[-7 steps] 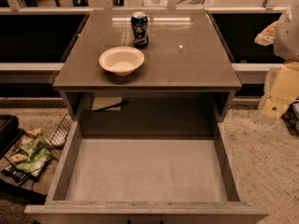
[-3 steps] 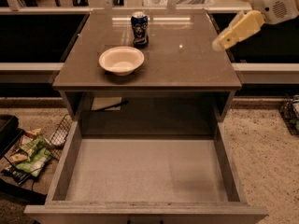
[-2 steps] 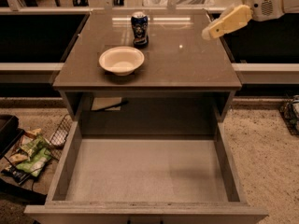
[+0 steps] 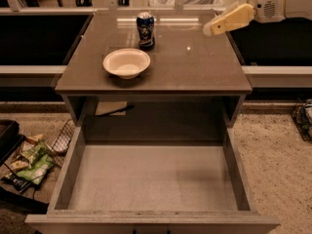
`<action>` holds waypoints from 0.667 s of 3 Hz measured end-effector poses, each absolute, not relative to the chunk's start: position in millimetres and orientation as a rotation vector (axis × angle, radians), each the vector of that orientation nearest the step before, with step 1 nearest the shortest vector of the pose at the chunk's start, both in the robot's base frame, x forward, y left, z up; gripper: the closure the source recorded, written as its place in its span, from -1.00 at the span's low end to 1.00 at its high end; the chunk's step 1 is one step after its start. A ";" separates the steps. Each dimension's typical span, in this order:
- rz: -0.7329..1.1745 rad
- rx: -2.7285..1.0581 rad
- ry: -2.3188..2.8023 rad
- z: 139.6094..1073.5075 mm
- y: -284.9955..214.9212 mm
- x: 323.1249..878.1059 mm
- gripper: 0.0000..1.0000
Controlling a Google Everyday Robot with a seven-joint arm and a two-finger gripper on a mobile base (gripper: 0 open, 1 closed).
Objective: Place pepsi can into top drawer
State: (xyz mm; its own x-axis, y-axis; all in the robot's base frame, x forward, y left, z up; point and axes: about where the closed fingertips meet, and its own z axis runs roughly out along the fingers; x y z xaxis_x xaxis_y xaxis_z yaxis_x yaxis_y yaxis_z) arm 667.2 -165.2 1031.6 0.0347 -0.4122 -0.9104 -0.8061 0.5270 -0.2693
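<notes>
One small dark blue pepsi can (image 4: 145, 29) with a silver top stands upright near the back edge of the single brown glossy cabinet top (image 4: 200, 65), a little left of centre. One cream round bowl (image 4: 126, 62) sits in front of it and slightly to its left, close by but not touching it. Those two are the only items standing on the cabinet top. One wide grey top drawer (image 4: 65, 174) is pulled fully out below the front edge, showing its pale flat floor and thin side walls, and the can is well apart from it, up on the surface rather than inside. One cream-coloured gripper (image 4: 215, 27) reaches in from the upper right on a pale arm. It hovers above the right rear part of the cabinet top, pointing down and left towards the can but well to the right of it, touching nothing — it is spread fully open. In the recess under the top, at the left, lies one pale flat sheet (image 4: 111, 108). On the floor to the left, one dark wire basket (image 4: 62, 139) holds several green and yellow snack packets (image 4: 33, 161).
</notes>
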 end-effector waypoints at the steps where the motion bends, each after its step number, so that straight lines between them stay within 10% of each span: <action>1: 0.431 -1.040 1.577 1020.5 -152.5 682.6 -1.00; 2: 0.473 -0.977 1.568 997.7 -124.0 729.0 -1.00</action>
State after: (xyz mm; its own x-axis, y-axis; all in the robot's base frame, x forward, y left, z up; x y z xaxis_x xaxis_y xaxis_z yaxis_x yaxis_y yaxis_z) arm 729.0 -124.0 997.7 0.0192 -0.3257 -0.9453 -0.7943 0.5692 -0.2123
